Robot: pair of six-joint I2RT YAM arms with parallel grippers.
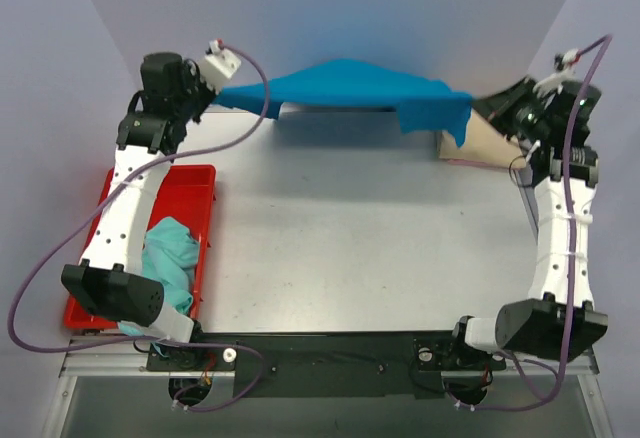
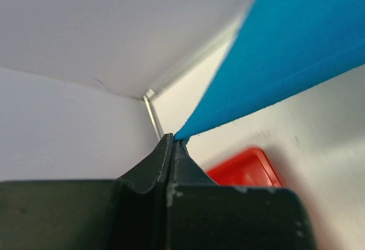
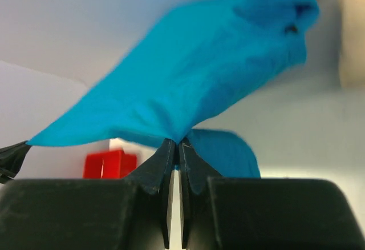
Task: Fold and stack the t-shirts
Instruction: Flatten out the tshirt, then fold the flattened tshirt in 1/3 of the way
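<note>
A bright blue t-shirt hangs stretched above the far side of the table between both arms. My left gripper is shut on its left edge; in the left wrist view the cloth runs out of the gripper's pinched tips. My right gripper is shut on the right edge, where a flap droops; the right wrist view has the blue fabric bunched at that gripper's tips. A light teal t-shirt lies crumpled in the red tray. A cream-beige t-shirt lies at the far right.
The red tray sits along the table's left side, under my left arm. Grey walls close in the table at the back and sides. The arm bases and purple cables run along the near edge.
</note>
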